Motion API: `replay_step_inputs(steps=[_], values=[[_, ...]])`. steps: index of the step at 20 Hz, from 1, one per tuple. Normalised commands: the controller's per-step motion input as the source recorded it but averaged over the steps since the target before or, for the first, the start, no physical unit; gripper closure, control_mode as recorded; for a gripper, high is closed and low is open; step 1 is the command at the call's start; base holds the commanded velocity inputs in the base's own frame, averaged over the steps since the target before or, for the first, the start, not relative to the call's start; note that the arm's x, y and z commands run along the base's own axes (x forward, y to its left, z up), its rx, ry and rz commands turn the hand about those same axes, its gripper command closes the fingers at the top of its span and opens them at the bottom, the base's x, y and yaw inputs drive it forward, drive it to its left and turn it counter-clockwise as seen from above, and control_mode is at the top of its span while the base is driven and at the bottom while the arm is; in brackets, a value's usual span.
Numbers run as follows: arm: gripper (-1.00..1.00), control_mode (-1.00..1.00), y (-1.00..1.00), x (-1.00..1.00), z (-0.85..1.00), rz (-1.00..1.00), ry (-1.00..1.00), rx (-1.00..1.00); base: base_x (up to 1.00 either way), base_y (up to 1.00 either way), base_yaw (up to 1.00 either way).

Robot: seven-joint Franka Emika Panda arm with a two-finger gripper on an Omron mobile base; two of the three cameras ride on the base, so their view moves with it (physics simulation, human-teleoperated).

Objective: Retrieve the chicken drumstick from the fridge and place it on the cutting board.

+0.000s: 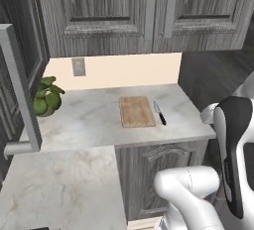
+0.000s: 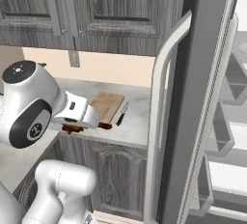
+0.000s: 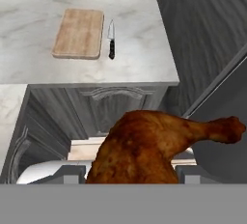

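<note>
- Our gripper [image 3: 130, 172] is clamped on the chicken drumstick [image 3: 154, 143]; in the hand view the meat bulges up between the two tips, thin bone end pointing off to one side.
- In the right base view the drumstick [image 2: 79, 128] hangs under the hand, out in front of the counter edge, beside the open fridge [image 2: 202, 97] door.
- The cutting board [image 1: 136, 110] lies bare on the counter [image 1: 84, 117], a knife [image 1: 159, 113] just beside its right edge.
- Risk, as we judge it: the rounded meat could slip or swivel in the grip while we carry it.
- Coming in low, it could snag the counter lip.
- Drifting right, we could bump the knife or set the drumstick down off the board.
</note>
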Motion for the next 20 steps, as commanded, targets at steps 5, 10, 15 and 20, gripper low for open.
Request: replay_step_inputs(steps=[5, 10, 15, 20], values=[[1.00, 1.00, 0.00, 0.00, 0.00, 0.00, 0.00, 0.00, 0.77, 0.50, 0.00], [1.00, 1.00, 0.00, 0.00, 0.00, 0.00, 0.00, 0.00, 0.50, 0.94, 0.00], [1.00, 1.00, 0.00, 0.00, 0.00, 0.00, 0.00, 0.00, 0.63, 1.00, 0.00], [1.00, -1.00, 0.27, 0.21, 0.00, 0.00, 0.00, 0.00, 0.38, 0.59, 0.00]])
